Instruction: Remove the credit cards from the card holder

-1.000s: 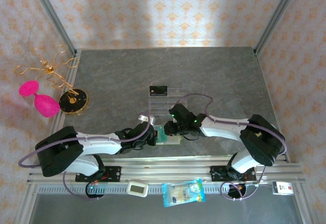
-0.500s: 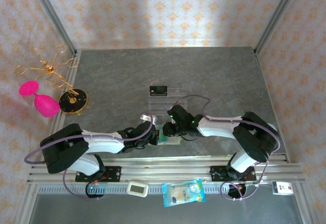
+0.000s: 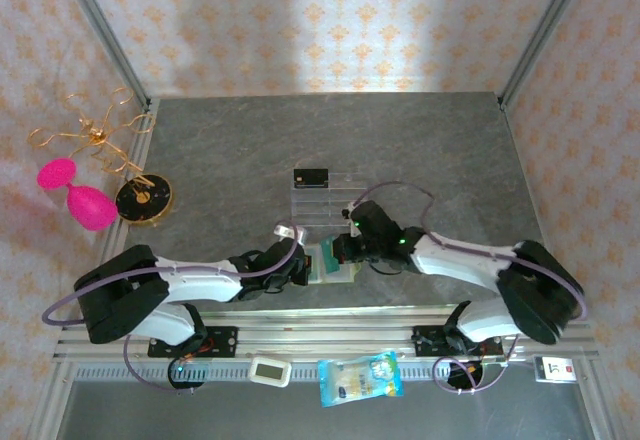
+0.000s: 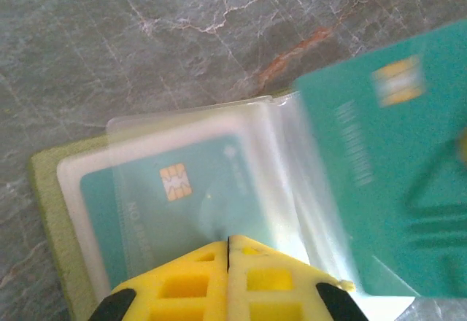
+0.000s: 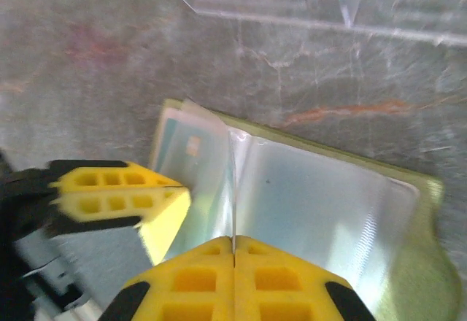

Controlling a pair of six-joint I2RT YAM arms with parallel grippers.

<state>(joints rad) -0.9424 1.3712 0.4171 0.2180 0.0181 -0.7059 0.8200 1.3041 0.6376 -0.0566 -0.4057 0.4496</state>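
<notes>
Open olive card holder [image 4: 45,204], teal credit cards [image 4: 146,215], one sleeved

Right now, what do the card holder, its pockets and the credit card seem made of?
Card holder: olive, matte, perhaps fabric or faux leather; soft rounded edge.
Pockets: clear glossy plastic film; card shows through, glare.
Credit card: flat teal plastic, probably, with a gold chip.
</notes>
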